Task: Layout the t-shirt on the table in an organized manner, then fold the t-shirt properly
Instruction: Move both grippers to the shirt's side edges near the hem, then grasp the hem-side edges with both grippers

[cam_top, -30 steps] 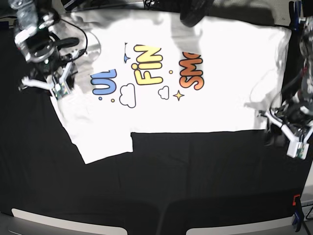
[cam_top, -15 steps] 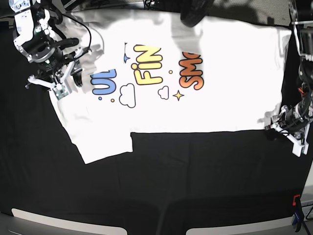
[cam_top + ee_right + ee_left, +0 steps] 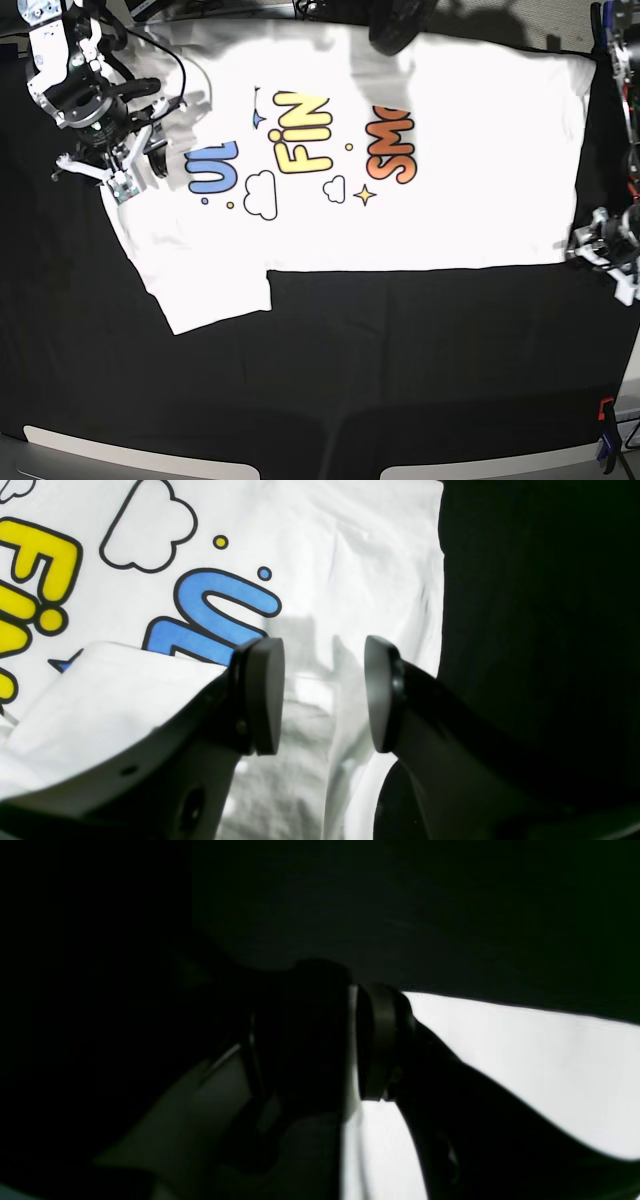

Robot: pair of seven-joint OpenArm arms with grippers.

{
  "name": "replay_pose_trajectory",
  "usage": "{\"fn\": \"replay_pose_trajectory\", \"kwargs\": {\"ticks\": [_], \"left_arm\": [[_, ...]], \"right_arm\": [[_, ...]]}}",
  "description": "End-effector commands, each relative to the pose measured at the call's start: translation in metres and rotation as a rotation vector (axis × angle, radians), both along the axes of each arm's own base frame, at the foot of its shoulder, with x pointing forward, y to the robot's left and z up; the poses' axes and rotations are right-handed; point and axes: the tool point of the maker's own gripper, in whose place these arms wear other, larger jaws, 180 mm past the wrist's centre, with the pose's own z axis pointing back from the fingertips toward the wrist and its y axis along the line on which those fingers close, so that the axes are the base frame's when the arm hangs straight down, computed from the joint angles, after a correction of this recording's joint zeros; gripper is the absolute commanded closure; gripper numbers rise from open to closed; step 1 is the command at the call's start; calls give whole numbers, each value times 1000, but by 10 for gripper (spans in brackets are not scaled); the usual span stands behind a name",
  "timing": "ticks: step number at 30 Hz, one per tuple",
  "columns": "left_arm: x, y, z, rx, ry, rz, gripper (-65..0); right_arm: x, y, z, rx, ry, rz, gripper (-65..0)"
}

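The white t-shirt (image 3: pixel 430 210) lies print up on the black table (image 3: pixel 400 370), with one sleeve pointing toward the front left. My right gripper (image 3: pixel 100 178) is open and hovers over the shirt's left edge beside the blue letters. In the right wrist view its pads (image 3: pixel 265 695) stand apart above the cloth (image 3: pixel 350 555), holding nothing. My left gripper (image 3: pixel 602 258) is at the shirt's right lower corner. In the dark left wrist view it (image 3: pixel 354 1050) is partly open with a thin strip of white cloth between the pads, and the shirt (image 3: pixel 525 1055) stretches away from it.
A dark round object (image 3: pixel 395 25) overlaps the shirt's far edge. Clamps sit at the table's right edge, one near the front (image 3: pixel 605 425) and one at the back (image 3: pixel 605 30). White strips (image 3: pixel 100 442) line the front edge.
My left gripper has come down beside the shirt's right lower corner. My right gripper shifted slightly toward the back a second ago, then held still.
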Motion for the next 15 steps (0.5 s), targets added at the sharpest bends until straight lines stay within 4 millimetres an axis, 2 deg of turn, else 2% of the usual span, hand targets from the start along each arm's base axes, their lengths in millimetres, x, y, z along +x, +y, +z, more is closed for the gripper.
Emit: {"fn": "replay_pose_trajectory", "kwargs": {"ticks": [1,4,8,15], "left_arm": [[17,11,26,13,-72,9,-230],[17,9,27,-9,-77,4,-230],[12,1,16,-38,-43,4,-230],[2,-40,7,-224,-14,-86,-231]], "right_arm": [[7,-1,11,-5,-49,14,-254],[7,-1,11,-6,-49,14,-254],[6,-3,10,-19,-38,10,-254],[6,-3,9,-20,-35,9,-254]]}}
